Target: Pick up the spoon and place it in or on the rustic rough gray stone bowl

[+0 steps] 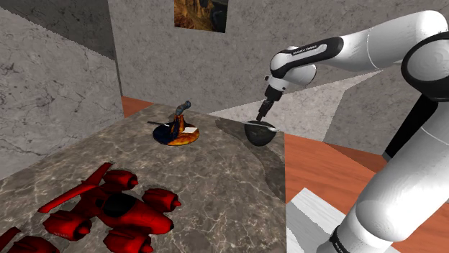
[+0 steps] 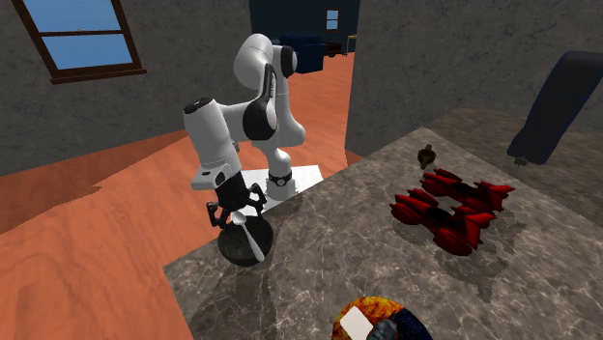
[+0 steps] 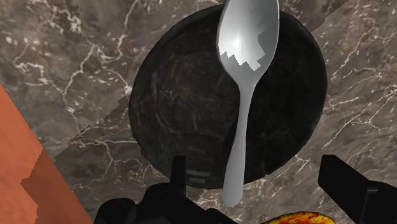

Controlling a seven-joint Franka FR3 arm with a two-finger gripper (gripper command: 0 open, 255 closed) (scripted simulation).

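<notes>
Reckon the spoon (image 3: 245,108) light, stiff, slick; pinch its thin handle beneath the wide-open, empty pincer (image 3: 254,164), across the bowl (image 3: 156,127).

Spoon (image 3: 244,95) looks like shiny pale metal, smooth, with a bright glare on the scoop; bowl (image 3: 159,114) is dark, matt and rough, stone-like, with scratchy rings inside; table (image 1: 216,187) is brown-grey marble with white veins, smooth and faintly glossy; red toy ship (image 1: 115,208) is glossy, plastic-looking; floor (image 1: 324,165) is smooth orange; walls (image 1: 50,93) are rough mottled grey.
</notes>
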